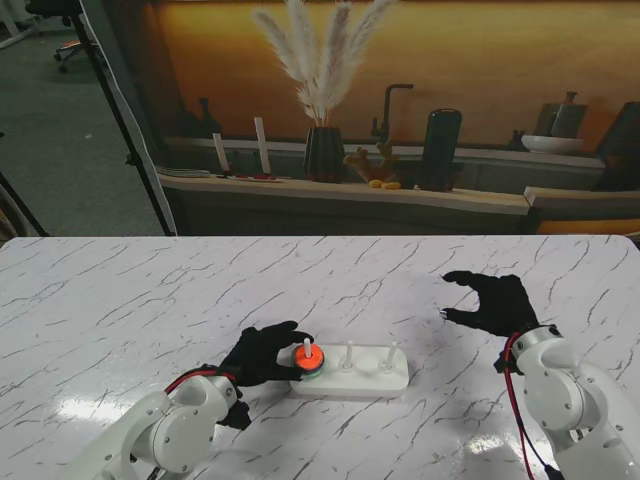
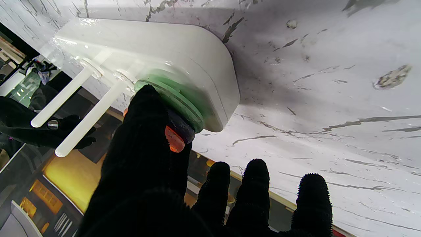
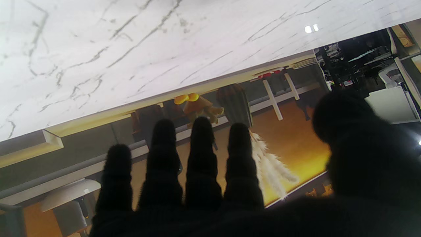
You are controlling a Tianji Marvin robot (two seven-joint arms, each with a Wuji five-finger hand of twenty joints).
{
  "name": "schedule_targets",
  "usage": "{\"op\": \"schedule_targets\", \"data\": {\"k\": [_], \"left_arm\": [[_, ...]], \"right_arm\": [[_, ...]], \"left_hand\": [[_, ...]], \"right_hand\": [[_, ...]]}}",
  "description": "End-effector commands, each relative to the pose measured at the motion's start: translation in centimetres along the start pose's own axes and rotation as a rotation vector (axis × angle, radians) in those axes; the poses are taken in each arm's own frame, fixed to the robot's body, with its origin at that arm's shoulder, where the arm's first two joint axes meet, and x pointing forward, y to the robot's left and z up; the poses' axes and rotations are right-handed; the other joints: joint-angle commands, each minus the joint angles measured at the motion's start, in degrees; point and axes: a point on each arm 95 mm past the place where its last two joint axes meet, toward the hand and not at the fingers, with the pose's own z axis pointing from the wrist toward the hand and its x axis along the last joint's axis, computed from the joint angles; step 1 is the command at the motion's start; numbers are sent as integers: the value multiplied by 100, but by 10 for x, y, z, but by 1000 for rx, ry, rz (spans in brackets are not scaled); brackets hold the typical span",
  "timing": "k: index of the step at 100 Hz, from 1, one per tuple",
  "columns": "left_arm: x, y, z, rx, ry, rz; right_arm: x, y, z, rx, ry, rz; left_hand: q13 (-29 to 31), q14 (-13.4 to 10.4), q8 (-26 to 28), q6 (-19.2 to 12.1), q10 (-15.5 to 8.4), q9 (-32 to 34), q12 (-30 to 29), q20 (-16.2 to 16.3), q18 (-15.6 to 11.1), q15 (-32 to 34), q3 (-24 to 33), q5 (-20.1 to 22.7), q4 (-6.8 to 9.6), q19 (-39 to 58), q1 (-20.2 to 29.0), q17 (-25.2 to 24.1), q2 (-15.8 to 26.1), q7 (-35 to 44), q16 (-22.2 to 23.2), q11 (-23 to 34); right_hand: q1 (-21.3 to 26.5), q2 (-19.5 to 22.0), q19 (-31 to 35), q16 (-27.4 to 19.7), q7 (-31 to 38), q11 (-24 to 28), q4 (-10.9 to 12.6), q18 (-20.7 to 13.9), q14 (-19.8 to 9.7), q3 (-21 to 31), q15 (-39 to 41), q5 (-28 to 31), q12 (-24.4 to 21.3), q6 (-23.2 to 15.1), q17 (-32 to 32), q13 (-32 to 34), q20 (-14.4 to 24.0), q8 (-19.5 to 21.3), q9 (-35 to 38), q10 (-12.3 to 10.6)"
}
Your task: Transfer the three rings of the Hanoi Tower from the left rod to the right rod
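Observation:
The white Hanoi base (image 1: 352, 383) lies near me, a little right of the table's middle. Its left rod (image 1: 306, 346) carries an orange ring (image 1: 308, 361) on top of a dark ring and a green ring (image 2: 179, 97). The middle rod (image 1: 349, 356) and right rod (image 1: 390, 355) are bare. My left hand (image 1: 262, 353) reaches in from the left side. Its thumb and a hidden finger are open around the orange ring (image 2: 173, 140), while the other three fingers (image 2: 256, 184) stretch past it. My right hand (image 1: 492, 302) hovers open over the table to the right of the base.
Past the far table edge stands a low counter (image 1: 340, 190) with a dark vase of pampas grass (image 1: 322, 150), a faucet and bottles. A tripod leg (image 1: 130, 150) stands at the far left. White marble table (image 1: 150, 290) surrounds the base.

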Motion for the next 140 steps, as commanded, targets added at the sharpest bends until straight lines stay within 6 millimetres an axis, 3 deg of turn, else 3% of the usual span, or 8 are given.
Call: {"op": "schedule_targets", "data": {"k": [1,104,140], "left_arm": [[3,4,0,-11,18,-16],[5,-3,-2,72,36,-111],[9,-18,-8,112,51,-96]], "right_arm": [[3,-5,-2,10,2,9],[3,-6,-2,14,-5,8],[3,-8,-2,19,-7,11]], "left_hand": [[56,-61,159,-349,-118,71,131,1,114,68,-13,243,88,209,309,-64,300,267,88,52],[16,-60,270,-515,-121,38,117,-67,110,40,-109,213,99,89,374,-128,384,506,90,34],[36,-49,338,-491,-120,67,123,-56,127,46,-117,234,97,75,382,-104,353,549,96,44]], "right_hand": [[8,80,66,43,33,32,107,1416,20,-91,123,140,7,61,-53,-8,-60,-3,159,10],[157,191,119,43,57,65,109,1405,4,-210,148,139,6,69,-26,7,-62,-8,168,-16],[171,193,131,42,67,71,111,1401,16,-227,153,140,4,75,-21,12,-66,-14,171,-13]]}}
